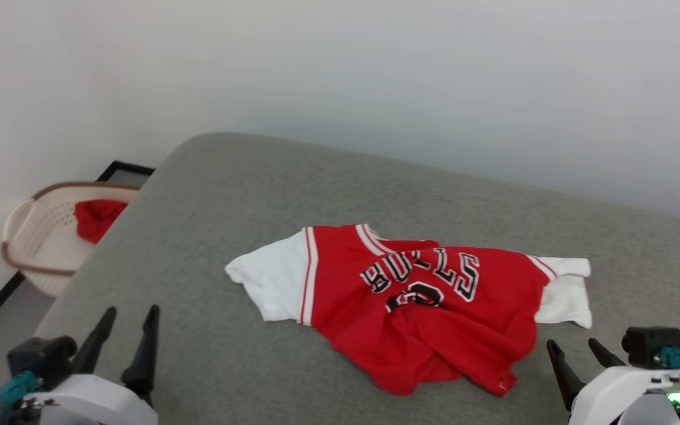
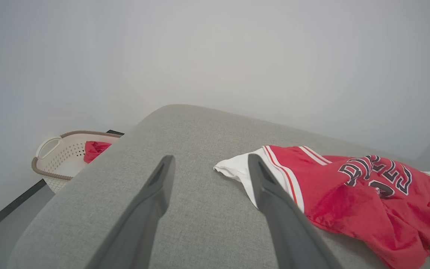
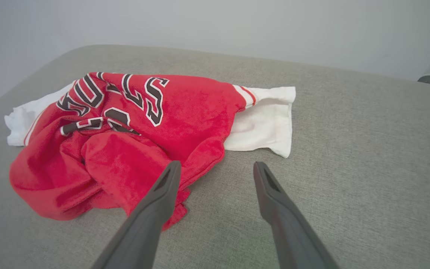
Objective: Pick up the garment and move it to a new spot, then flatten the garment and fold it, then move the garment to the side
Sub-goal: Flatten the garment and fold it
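Grey upholstered surface against a plain pale wall. The garment, a red shirt with white sleeves and dark lettering, lies crumpled near the middle. Its lower half is bunched toward the near edge and both sleeves spread outward. The left gripper hovers at the near left, well apart from the cloth. The right gripper sits just beside the bunched hem. Both have their fingers spread and hold nothing. The fabric looks soft, light and limp, so it will likely sag when lifted. The shoulders beside each sleeve seem the best places to pinch. A beige basket holding a red cloth stands at far left.
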{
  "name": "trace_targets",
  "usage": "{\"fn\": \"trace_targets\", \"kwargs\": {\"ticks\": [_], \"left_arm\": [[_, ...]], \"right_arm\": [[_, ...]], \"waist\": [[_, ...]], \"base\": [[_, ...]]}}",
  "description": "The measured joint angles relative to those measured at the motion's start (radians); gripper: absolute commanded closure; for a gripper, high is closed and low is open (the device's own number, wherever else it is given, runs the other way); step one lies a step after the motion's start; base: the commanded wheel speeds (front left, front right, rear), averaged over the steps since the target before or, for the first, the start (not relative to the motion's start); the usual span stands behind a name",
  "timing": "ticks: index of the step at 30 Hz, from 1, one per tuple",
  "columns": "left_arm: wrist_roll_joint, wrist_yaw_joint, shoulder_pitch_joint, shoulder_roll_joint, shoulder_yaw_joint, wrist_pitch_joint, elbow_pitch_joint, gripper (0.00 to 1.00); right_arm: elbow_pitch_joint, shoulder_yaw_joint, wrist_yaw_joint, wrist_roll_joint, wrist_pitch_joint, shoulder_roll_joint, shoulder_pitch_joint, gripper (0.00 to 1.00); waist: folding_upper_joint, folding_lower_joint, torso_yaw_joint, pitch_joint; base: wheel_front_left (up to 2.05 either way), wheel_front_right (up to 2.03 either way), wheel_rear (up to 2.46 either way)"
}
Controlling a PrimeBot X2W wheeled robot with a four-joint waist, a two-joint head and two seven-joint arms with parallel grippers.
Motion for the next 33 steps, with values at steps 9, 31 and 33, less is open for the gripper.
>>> {"fn": "trace_targets", "kwargs": {"ticks": [9, 31, 33], "left_arm": [[0.061, -0.033, -0.032, -0.077, -0.015, -0.001, 0.006, 0.00], [0.154, -0.134, -0.110, -0.247, 0.049, -0.001, 0.103, 0.00], [0.161, -0.137, -0.109, -0.252, 0.066, -0.001, 0.109, 0.00]], "right_arm": [[0.045, -0.039, 0.000, 0.005, 0.225, -0.004, -0.073, 0.00], [0.241, 0.007, -0.001, -0.091, 0.367, -0.018, -0.265, 1.00], [0.243, 0.012, -0.001, -0.078, 0.367, -0.019, -0.269, 1.00]], "waist": [[0.0000, 0.0000, 0.095, 0.044], [0.0000, 0.0000, 0.238, 0.217], [0.0000, 0.0000, 0.232, 0.218]], "base": [[0.00, 0.00, 0.00], [0.00, 0.00, 0.00], [0.00, 0.00, 0.00]]}}
